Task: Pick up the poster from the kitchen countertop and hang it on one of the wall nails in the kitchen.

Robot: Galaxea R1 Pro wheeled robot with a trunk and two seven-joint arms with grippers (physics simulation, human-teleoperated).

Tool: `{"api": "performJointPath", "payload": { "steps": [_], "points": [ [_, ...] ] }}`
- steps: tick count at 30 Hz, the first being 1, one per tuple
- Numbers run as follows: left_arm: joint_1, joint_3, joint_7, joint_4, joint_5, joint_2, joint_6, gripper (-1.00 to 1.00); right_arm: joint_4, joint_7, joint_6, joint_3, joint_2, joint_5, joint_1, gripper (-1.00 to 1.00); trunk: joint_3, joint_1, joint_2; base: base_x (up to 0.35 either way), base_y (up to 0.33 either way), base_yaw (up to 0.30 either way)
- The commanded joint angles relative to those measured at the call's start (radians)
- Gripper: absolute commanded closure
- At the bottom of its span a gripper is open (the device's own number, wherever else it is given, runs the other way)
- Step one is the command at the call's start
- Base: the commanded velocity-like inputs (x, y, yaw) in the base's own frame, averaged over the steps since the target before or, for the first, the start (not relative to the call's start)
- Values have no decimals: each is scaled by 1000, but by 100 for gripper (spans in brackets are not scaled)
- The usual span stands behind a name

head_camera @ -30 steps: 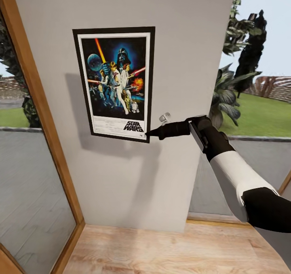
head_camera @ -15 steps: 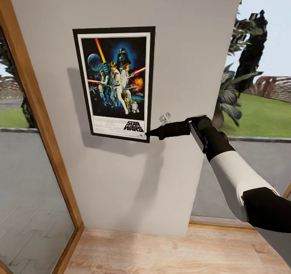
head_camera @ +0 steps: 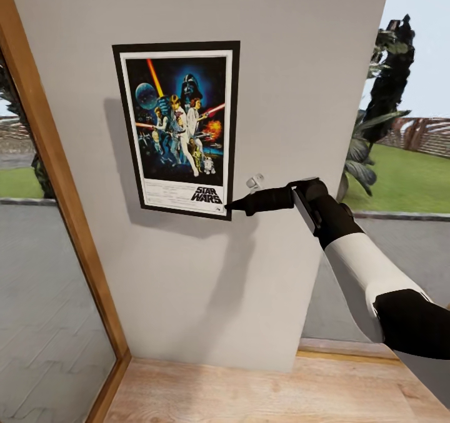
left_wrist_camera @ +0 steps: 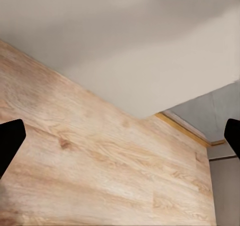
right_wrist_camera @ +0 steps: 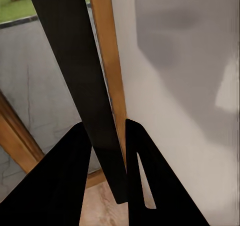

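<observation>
Near: left gripper [left_wrist_camera: 120, 136] has its jaws wide apart, holding nothing, pointing down at the wood floor [left_wrist_camera: 100, 166] by the foot of the wall.

Right arm [head_camera: 362, 273] is stretched out to the wall. Right gripper [head_camera: 232, 206] has its jaws clamped on the bottom right corner of the poster [head_camera: 178, 126]; in the right wrist view the black frame edge [right_wrist_camera: 85, 85] runs straight between the two fingers [right_wrist_camera: 60, 186].

Far: the poster is held upright in the air in front of the grey wall panel [head_camera: 281, 98], between the wooden window frame [head_camera: 56, 179] and the open garden side. A small metal fitting [head_camera: 254, 181], part of the robot's own wrist, sticks out just right of the lower right corner, not behind the poster.

Risks:
- The top edge isn't hooked on anything yet; the nail behind it, if there is one, is hidden. If the jaws let go while it's unhooked, the poster drops to the floor.
- The grip is on one corner only, so any wrist twist tilts the frame.
- No nail is visible; the fitting just above the fingers moves with the wrist.
- Pushing further in jams the frame against the wall and may slip the grip.
</observation>
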Motion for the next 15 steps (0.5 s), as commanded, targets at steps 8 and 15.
{"api": "performJointPath", "payload": {
  "steps": [8,15],
  "points": [
    [-1,8,-3,1,-7,0,-5,-100,-1,3,7,-1,-1,1,-1,100,-1,1,-1,111,-31,0],
    [-1,8,-3,1,-7,0,-5,-100,-1,3,7,-2,-1,1,-1,100,-1,1,-1,148,-4,0]
  ]
}}
